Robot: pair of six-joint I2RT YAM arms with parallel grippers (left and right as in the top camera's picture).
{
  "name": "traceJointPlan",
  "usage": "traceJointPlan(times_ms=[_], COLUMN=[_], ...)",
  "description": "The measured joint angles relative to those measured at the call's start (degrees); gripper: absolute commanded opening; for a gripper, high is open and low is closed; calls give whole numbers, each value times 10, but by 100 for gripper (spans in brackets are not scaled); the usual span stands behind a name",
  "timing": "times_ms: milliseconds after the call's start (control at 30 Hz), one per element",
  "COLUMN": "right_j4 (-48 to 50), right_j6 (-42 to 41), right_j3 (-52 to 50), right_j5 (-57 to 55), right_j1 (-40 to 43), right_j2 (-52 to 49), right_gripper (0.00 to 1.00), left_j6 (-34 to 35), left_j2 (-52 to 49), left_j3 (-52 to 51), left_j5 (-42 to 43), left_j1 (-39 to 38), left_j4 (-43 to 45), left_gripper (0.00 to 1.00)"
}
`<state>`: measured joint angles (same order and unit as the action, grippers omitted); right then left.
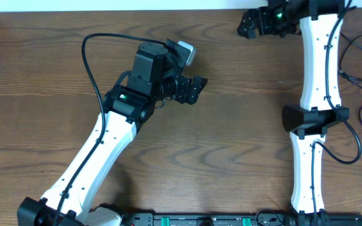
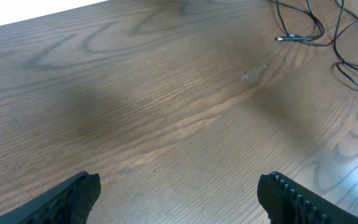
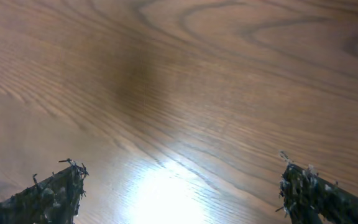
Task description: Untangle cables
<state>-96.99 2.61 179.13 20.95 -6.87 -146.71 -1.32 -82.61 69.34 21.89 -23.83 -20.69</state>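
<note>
Thin black cables (image 1: 361,60) lie in loose overlapping loops on the wooden table at the far right edge, beyond the right arm. In the left wrist view the cables (image 2: 309,28) show at the top right, with a small plug end (image 2: 289,39) pointing left. My left gripper (image 1: 200,90) hovers over the table's middle, facing right, far from the cables. It is open (image 2: 179,199) with only bare wood between the fingers. My right gripper (image 1: 242,25) is at the table's far edge, facing left, and stands wide open (image 3: 182,193) over bare wood.
The right arm's white links (image 1: 316,75) stand between the table's middle and the cables. A thick black arm wire (image 1: 351,141) loops beside that arm. A small pale fleck (image 2: 253,73) lies on the wood left of the cables. The table's far edge (image 1: 105,11) runs along the top.
</note>
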Motion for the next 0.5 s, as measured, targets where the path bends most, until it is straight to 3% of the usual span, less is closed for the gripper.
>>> traceJointPlan(times_ms=[500], right_j4=[0], right_j6=[2], right_j3=[0], right_j5=[0], right_j1=[-17], right_j2=[0], right_gripper=[99], left_j6=[0], left_j2=[0], left_j3=[0], left_j5=[0], left_j1=[0], left_j4=[0], left_gripper=[86])
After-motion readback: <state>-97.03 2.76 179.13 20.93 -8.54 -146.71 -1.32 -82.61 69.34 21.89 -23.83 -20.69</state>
